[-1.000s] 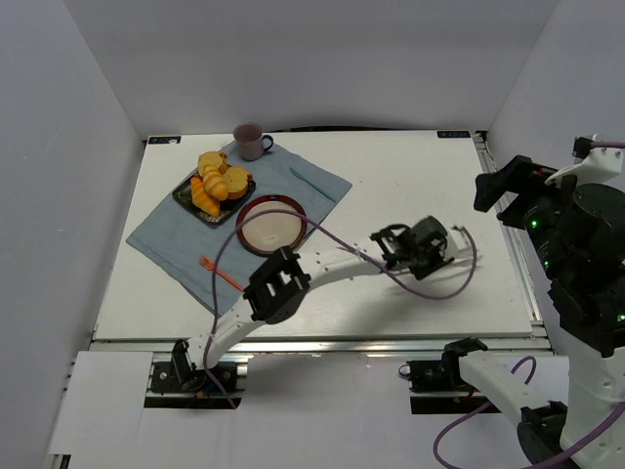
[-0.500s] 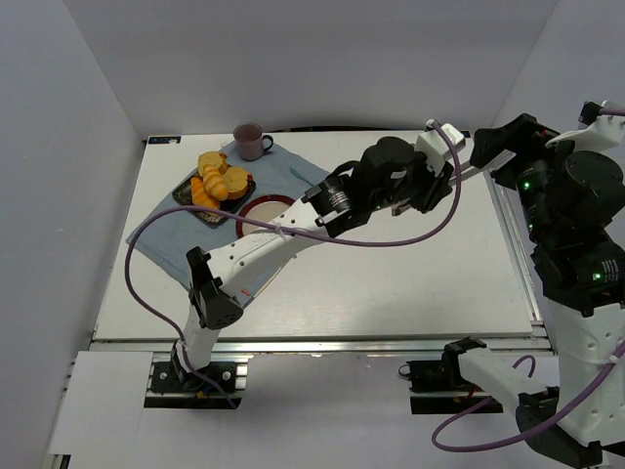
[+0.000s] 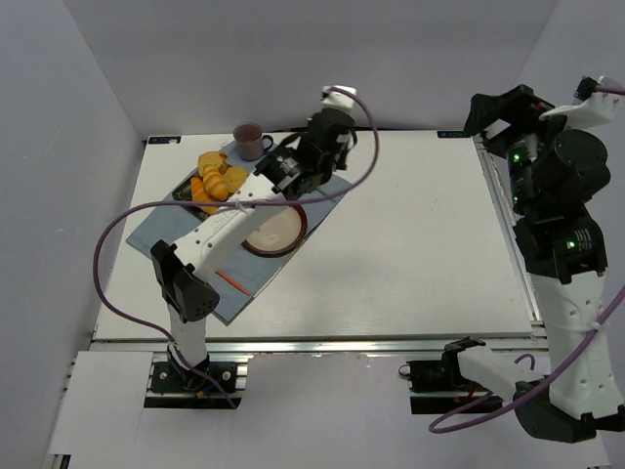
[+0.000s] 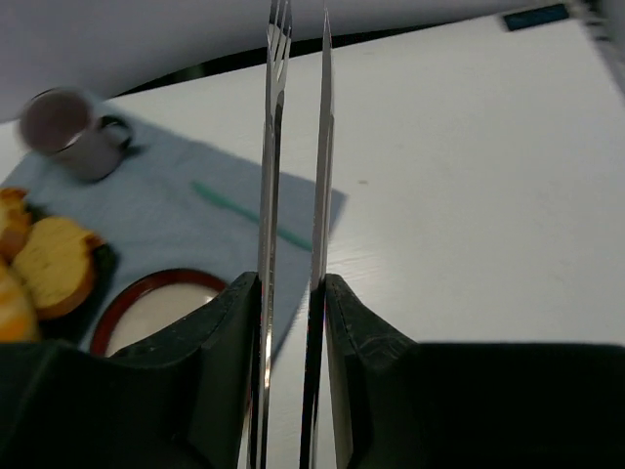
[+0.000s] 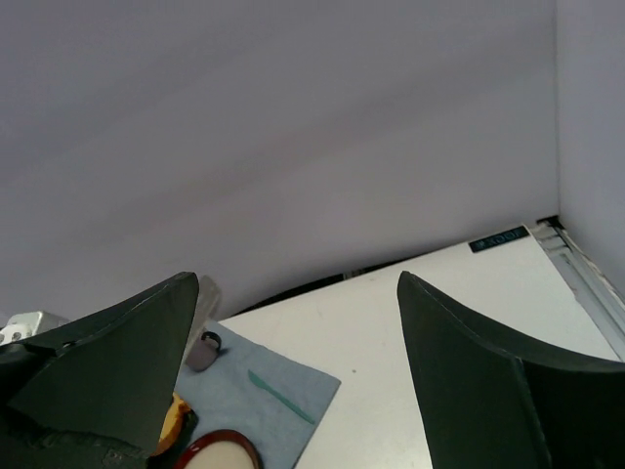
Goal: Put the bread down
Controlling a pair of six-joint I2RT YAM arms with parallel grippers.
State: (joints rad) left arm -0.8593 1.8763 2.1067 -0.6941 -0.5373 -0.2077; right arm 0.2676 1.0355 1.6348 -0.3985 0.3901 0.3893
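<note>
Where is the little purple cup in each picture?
Top external: the cup is upper left of middle, at the blue cloth's far corner.
Left wrist: upper left, blurry, at that cloth's far end.
Right wrist: low on the left, tiny.
Shared landmark: the blue cloth, seen in all three views.

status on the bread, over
Left end effector shut on metal tongs. Right end effector open, raised. Bread on black tray, untouched. Left arm overhangs red-rimmed plate.
</note>
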